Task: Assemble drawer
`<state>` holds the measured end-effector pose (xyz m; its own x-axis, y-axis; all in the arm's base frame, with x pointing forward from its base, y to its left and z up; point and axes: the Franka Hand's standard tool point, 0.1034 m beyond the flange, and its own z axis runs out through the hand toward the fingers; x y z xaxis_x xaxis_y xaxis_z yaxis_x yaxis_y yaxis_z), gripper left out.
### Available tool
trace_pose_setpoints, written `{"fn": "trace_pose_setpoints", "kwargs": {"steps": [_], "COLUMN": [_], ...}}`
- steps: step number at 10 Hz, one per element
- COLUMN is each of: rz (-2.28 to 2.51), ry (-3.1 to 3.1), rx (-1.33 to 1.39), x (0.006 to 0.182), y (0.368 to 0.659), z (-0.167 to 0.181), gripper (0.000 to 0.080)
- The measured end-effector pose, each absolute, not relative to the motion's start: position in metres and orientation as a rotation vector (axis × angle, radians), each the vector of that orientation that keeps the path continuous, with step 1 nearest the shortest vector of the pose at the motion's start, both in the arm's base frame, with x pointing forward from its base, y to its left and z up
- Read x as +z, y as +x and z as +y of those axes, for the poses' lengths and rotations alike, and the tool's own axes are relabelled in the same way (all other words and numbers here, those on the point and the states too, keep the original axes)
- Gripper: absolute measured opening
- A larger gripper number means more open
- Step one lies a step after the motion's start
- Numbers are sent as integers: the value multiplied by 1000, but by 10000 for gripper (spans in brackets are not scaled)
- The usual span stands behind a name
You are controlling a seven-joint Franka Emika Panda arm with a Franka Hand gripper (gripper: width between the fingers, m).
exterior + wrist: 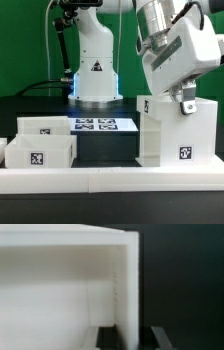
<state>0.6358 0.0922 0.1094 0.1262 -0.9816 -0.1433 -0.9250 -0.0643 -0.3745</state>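
The drawer's large white shell (pixel 175 135) stands on the exterior view's right, with a tag low on its front. Two small open-top trays (pixel 45 127) (pixel 40 152) sit on the left, each tagged. My gripper (pixel 186 103) is down at the shell's top edge. In the wrist view the gripper (pixel 133 339) straddles the shell's thin side wall (pixel 126 286). One finger (pixel 106 339) is inside against the wall and the other (pixel 160 338) is outside with its black pad against the wall. The jaws are nearly closed.
The marker board (pixel 95 124) lies flat between the trays and the shell. The arm's white base (pixel 95 75) stands behind it. A low white border rail (pixel 110 180) runs along the front of the black table.
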Motion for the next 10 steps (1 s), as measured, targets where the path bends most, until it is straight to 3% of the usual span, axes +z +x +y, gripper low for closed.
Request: {"fn": "trace_pose_setpoints", "kwargs": {"steps": [1, 3, 4, 5, 6, 10], "rz": [1843, 1840, 1817, 1764, 1681, 1288], "ry": [-2042, -2044, -2058, -2099, -2166, -2438], "rx": [-209, -209, -221, -238, -266, -368], "x": [109, 109, 114, 119, 126, 152], "y": [636, 636, 637, 637, 636, 631], "z": [92, 92, 93, 93, 93, 81], "gripper": [68, 433, 564, 564, 631, 649]}}
